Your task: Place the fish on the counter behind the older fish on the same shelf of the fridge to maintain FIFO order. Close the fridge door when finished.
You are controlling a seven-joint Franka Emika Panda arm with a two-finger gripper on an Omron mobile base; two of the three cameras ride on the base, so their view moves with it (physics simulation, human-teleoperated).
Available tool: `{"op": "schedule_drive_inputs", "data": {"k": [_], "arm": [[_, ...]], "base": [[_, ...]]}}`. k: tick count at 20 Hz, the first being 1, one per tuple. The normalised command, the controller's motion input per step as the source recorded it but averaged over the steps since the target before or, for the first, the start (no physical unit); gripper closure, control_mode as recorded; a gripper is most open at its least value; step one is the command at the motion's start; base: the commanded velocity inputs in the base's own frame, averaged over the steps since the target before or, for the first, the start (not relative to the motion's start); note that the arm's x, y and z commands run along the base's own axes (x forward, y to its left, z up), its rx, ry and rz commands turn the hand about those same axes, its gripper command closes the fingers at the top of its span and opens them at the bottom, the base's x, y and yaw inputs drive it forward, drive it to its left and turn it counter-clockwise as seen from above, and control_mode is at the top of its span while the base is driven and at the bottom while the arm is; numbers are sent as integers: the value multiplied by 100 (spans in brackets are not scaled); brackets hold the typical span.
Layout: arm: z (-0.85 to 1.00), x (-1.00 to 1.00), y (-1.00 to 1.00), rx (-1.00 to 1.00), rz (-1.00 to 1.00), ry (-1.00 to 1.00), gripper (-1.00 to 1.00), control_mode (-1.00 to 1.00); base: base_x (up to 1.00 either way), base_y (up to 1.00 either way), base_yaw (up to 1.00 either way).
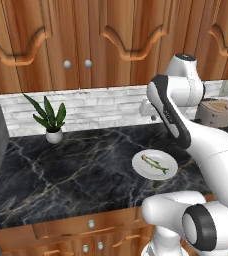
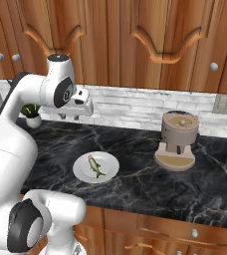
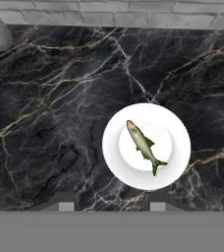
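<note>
Fish lies on a white plate set on the black marble desk, near the desk's front edge and just ahead of the robot's base; it is slender, grey-green along the back, with an orange tint at the head and a thin dark tail, and it rests across the plate's centre at a slant. From the hand camera the pincer looks down on the plate from well above, its two dark tips showing at the lower edge with the plate's near rim just above them; the tips stand wide apart and nothing is between them, and they touch neither plate nor fish. In the right base view the hand hangs high over the desk, to the left of the plate and back toward the wall. Wooden drawer fronts with small round knobs run below the desk's front edge. Farther along the desk to the right stands a brown round appliance on a tan base, well apart from the plate. At the back left a small green plant in a pale pot stands against the wall. Behind everything runs a pale brick backsplash, with wooden upper cabinets above it.
</note>
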Motion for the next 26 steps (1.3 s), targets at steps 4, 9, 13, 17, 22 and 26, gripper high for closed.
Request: {"op": "schedule_drive_inputs", "data": {"k": [4,9,13,17,22,26], "arm": [[-13,-15,0,-1,0,1,-100,-100],[-97,0,-26,8,0,28,-100,-100],[-100,8,-71,10,0,20,-100,-100],[-79,8,-17,-1,3,4,-100,-100],[-66,1,0,-7,9,0,-100,-100],[-31,24,0,-1,1,0,-100,-100]], "base": [[0,0,0],[0,0,0],[0,0,0],[0,0,0],[0,0,0],[0,0,0]]}}
